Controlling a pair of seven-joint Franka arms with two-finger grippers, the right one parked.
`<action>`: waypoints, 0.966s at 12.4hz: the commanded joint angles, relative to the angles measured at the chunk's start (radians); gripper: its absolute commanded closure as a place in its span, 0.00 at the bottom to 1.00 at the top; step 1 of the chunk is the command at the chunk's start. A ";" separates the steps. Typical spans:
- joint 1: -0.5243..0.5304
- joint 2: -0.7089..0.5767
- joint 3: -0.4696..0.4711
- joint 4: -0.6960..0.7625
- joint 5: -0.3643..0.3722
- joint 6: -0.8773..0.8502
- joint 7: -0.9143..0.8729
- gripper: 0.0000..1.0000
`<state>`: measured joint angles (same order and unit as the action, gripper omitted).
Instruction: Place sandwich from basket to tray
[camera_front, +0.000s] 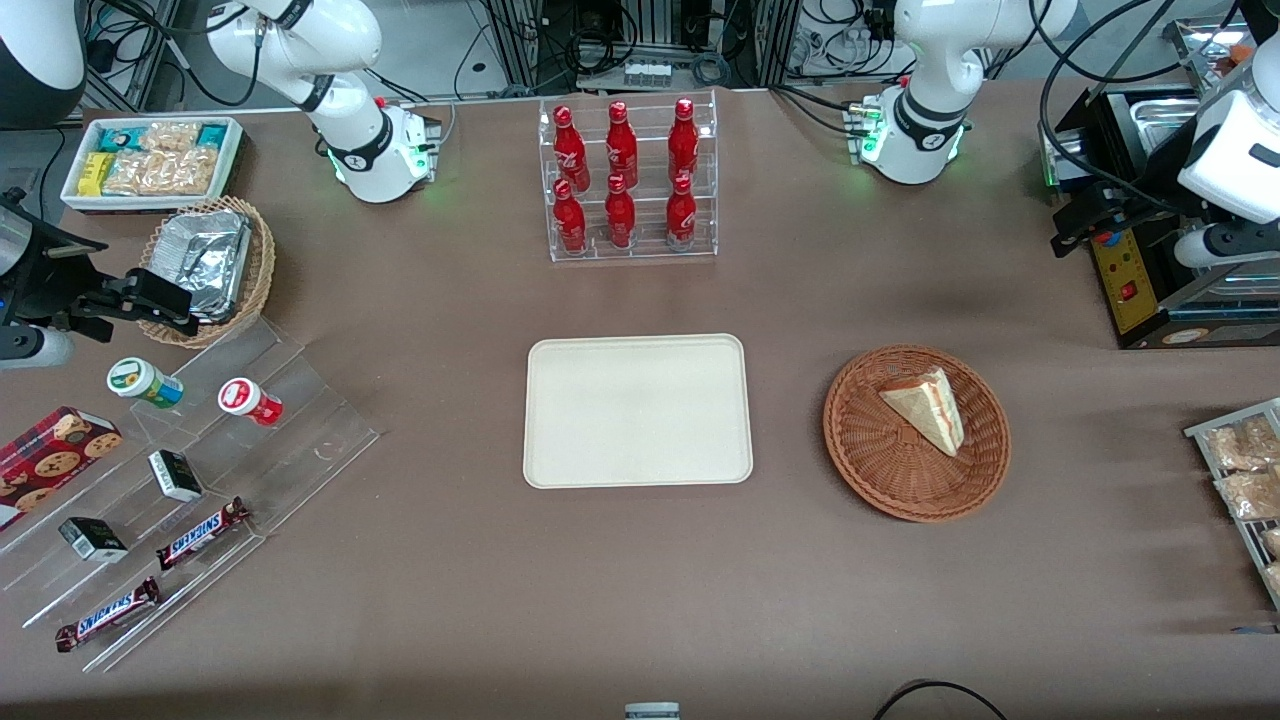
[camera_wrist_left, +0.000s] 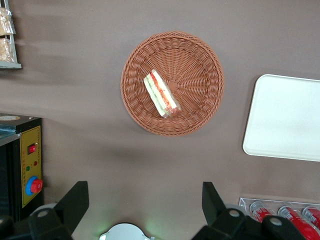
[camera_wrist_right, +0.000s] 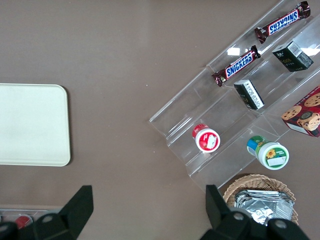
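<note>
The sandwich (camera_wrist_left: 161, 94) lies in the basket (camera_wrist_left: 200, 107), just off its centre (filling edge showing). The tray (camera_front: 637, 410) sits bare beside the basket. High above the table, the gripper (camera_wrist_left: 145, 205) hangs wide open; a skewed descent could crush the soft wedge.

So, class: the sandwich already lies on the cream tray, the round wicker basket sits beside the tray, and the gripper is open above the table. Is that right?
Not quite. The front view shows the sandwich in the basket; the tray is bare. The gripper is open above the table.
</note>
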<state>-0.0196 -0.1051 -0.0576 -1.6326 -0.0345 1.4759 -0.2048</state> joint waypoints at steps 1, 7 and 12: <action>0.004 0.005 -0.001 0.002 0.004 -0.019 0.043 0.00; -0.002 0.019 -0.005 -0.001 0.004 -0.019 0.047 0.00; -0.002 0.184 -0.007 -0.026 0.007 0.116 -0.220 0.01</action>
<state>-0.0201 -0.0017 -0.0594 -1.6566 -0.0333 1.5410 -0.2687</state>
